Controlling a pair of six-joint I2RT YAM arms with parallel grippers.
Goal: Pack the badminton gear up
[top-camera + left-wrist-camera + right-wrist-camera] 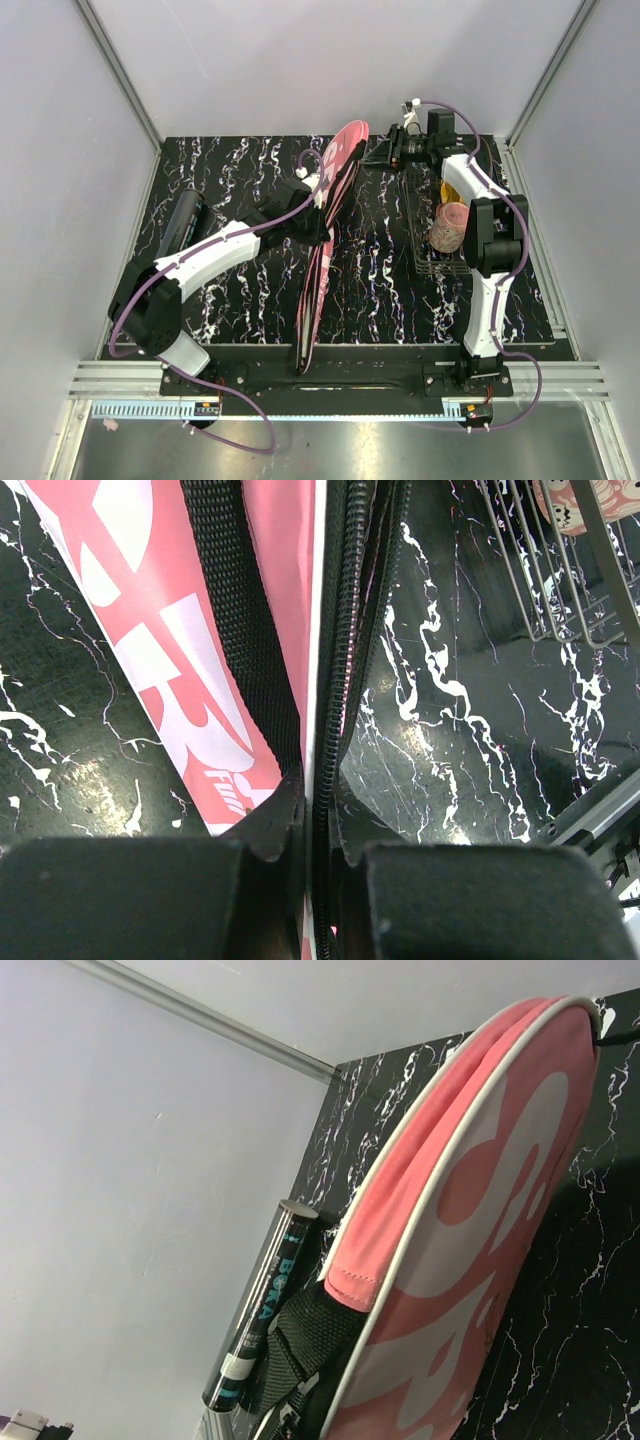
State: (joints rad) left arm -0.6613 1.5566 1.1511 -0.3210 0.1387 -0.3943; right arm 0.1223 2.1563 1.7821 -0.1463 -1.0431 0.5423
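Observation:
The long pink cover [318, 270] stands on its edge down the middle of the black marbled table, its rounded end at the back. My left gripper [325, 197] is shut on the cover's zipper edge [322, 800]; pink lettered fabric [200, 660] fills the left of that view. My right gripper [385, 152] is beside the cover's rounded end; its fingers do not show in the right wrist view, which looks along the cover [480, 1220]. The black tube [183, 222] lies at the far left, also seen in the right wrist view [262, 1305]. Rackets and shuttlecocks are out of view.
A wire basket [420, 255] stands at the right and holds a small pinkish cup [450, 228]; its rim shows in the left wrist view [560, 590]. A black webbing strap [310, 1345] hangs from the cover. Grey walls enclose the table on three sides.

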